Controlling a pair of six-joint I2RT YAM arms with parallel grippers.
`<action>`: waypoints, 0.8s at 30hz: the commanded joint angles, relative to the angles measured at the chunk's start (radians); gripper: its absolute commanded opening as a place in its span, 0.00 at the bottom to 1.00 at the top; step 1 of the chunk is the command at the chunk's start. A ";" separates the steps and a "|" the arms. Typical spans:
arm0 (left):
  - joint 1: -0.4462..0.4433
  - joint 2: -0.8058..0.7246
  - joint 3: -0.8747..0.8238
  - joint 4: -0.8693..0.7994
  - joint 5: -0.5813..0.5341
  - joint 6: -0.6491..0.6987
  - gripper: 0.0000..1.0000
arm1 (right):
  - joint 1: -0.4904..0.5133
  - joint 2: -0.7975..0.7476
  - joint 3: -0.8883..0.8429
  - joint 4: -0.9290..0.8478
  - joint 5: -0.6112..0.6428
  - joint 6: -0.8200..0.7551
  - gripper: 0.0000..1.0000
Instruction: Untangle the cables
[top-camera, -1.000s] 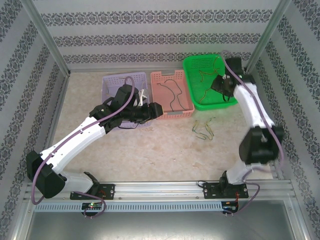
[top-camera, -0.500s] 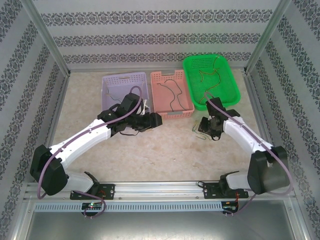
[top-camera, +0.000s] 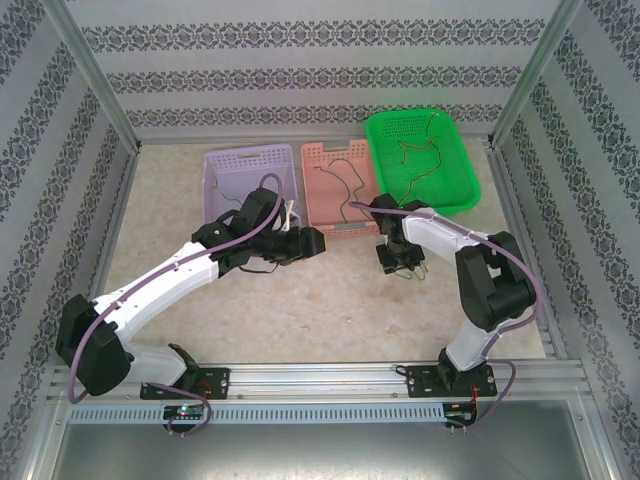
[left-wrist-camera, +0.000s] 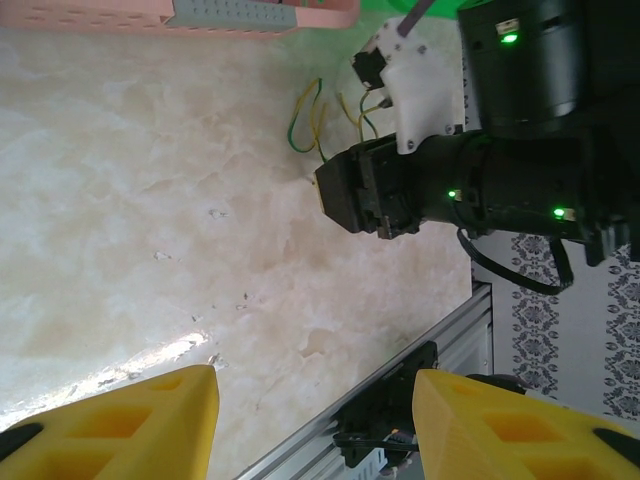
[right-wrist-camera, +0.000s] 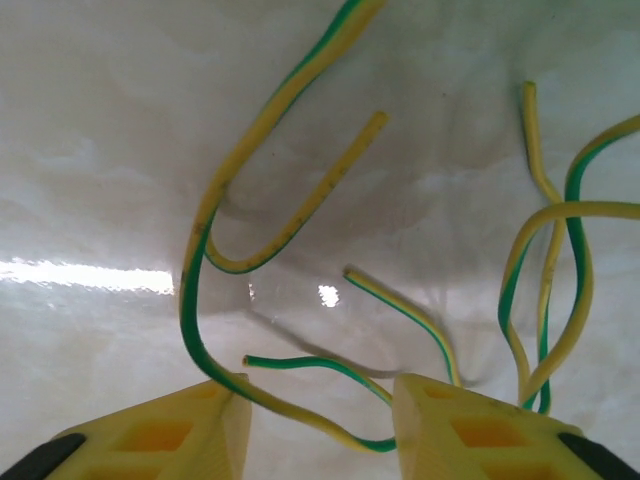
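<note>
Cables (right-wrist-camera: 192, 260) green-yellow on pale marbled tabletop (top-camera: 300, 300), patterned walls (top-camera: 300, 75) around; left fingers (left-wrist-camera: 110, 420) and right fingers (right-wrist-camera: 480, 430) apart, empty.

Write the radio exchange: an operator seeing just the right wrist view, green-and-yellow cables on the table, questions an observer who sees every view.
Operator: Where do my right fingers and these cables sit?
Observer: Just in front of the pink basket.
Operator: Any cables elsewhere?
Observer: Several lie in the green basket.
Operator: The left fingers?
Observer: Apart, empty, at the lilac basket's front corner.
</note>
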 joint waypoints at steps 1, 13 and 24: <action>-0.015 -0.023 -0.005 0.031 -0.015 -0.002 0.54 | 0.000 0.029 0.020 -0.032 0.025 -0.040 0.37; -0.016 -0.017 0.017 0.026 -0.019 -0.017 0.54 | 0.004 -0.155 0.084 -0.039 -0.100 0.006 0.00; -0.016 0.043 0.080 0.075 0.001 -0.182 0.57 | -0.013 -0.378 0.061 0.160 -0.509 0.189 0.00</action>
